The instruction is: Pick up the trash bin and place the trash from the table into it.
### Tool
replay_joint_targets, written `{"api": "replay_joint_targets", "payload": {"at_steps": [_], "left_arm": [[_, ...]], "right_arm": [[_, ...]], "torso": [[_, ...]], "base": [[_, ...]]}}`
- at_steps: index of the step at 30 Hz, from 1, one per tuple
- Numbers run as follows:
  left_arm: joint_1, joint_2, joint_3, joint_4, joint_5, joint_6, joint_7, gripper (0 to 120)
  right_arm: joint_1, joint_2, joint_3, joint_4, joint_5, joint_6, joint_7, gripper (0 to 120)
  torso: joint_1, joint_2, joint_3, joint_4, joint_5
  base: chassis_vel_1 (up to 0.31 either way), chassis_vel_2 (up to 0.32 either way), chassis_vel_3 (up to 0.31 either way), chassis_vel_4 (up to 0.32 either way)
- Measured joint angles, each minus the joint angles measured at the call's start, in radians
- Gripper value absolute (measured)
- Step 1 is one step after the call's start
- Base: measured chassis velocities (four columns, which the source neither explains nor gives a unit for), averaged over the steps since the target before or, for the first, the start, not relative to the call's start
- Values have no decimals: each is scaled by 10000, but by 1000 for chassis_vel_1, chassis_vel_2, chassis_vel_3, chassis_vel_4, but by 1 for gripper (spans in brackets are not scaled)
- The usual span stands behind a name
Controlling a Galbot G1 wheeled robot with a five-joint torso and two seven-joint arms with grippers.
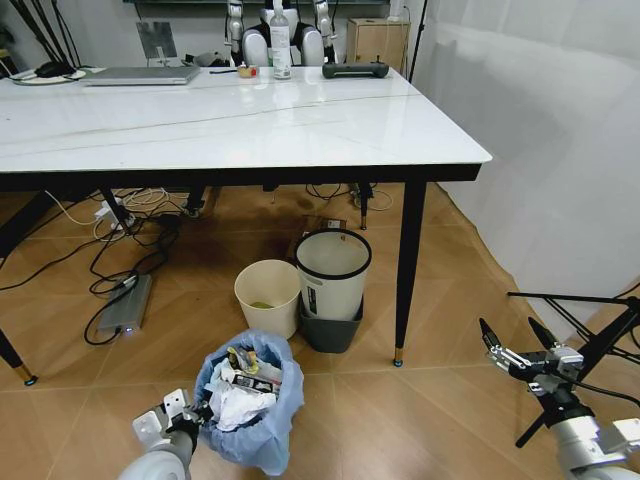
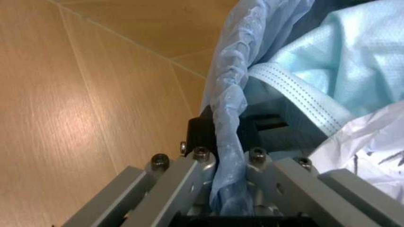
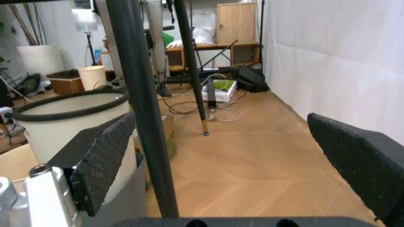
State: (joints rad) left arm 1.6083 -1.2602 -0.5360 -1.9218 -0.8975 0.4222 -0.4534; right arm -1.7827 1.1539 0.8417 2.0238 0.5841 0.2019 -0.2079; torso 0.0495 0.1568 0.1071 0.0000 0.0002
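left gripper (image 1: 188,423) is clamped on the blue-bagged rim of the trash bin (image 1: 252,420), which sits on the wood floor, full of trash (image 1: 240,392), before the table (image 1: 230,125). right gripper (image 1: 512,343) hangs spread wide, holding nothing, near the table leg.

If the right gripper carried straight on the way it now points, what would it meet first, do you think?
Probably the table leg: seen from its wrist, the open right gripper has that black leg between its fingers, the white bin just behind. Depth is uncertain.
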Motion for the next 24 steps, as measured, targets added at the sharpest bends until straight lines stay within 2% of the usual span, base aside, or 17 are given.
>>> {"api": "replay_joint_targets", "payload": {"at_steps": [6,24], "left_arm": [[1,0,-19,8,-20,190,-460,0],[-257,46,-102,554,152,141,-532,0]], "right_arm": [[-1,0,0,0,0,0,0,100],[0,0,0,0,0,0,0,100]], "torso": [[3,13,11,0,-3],[8,31,25,0,-2]], "base": [[0,0,0,0],[0,0,0,0]]}}
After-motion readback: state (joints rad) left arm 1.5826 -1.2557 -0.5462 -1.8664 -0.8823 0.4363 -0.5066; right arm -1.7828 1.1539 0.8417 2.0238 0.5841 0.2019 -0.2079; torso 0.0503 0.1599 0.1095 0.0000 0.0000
